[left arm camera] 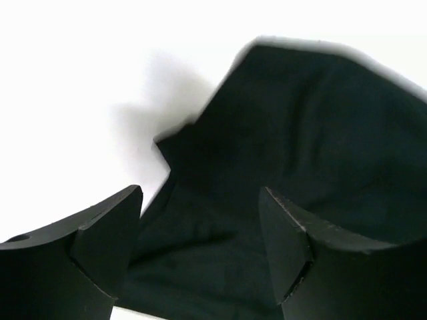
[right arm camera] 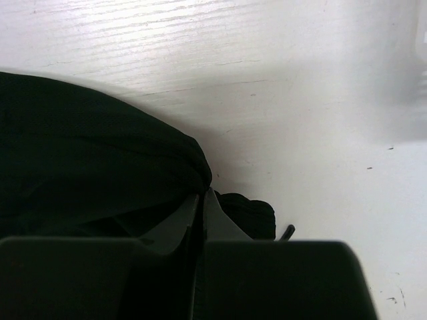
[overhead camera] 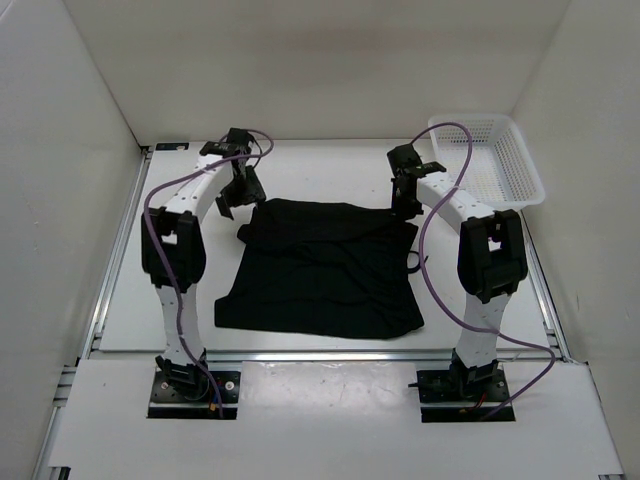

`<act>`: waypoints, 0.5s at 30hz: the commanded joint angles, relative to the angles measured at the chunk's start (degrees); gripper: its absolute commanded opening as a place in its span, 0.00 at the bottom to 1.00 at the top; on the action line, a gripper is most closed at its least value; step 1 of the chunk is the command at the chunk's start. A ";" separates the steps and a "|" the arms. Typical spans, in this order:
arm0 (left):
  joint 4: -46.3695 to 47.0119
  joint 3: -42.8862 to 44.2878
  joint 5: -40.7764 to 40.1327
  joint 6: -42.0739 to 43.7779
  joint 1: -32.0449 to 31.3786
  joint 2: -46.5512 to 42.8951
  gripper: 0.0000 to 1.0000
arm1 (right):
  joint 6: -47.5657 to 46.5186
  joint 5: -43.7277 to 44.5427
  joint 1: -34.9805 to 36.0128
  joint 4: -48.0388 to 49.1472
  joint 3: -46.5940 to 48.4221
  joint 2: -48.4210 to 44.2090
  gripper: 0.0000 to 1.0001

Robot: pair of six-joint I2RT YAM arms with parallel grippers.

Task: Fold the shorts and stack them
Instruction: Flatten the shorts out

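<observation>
The black shorts [overhead camera: 325, 268] lie spread flat in the middle of the table. Their thin drawstring [overhead camera: 412, 262] loops out at the right edge. My left gripper [overhead camera: 240, 203] hangs over the far left corner of the shorts. In the left wrist view it [left arm camera: 200, 193] is open, with the black fabric [left arm camera: 300, 127] below and between the fingers. My right gripper [overhead camera: 405, 207] is at the far right corner. In the right wrist view it [right arm camera: 202, 195] is shut, with the bunched edge of the shorts [right arm camera: 100, 153] pinched at its tips. The drawstring end [right arm camera: 287, 232] pokes out beside it.
A white mesh basket [overhead camera: 487, 160] stands at the far right corner of the table, just right of my right arm. White walls close in the table on three sides. A metal rail [overhead camera: 330, 357] runs along the near edge.
</observation>
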 commanded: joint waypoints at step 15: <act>-3.41 28.17 6.51 1.52 2.12 24.14 0.84 | -1.31 1.04 0.44 -0.72 0.97 -0.26 0.00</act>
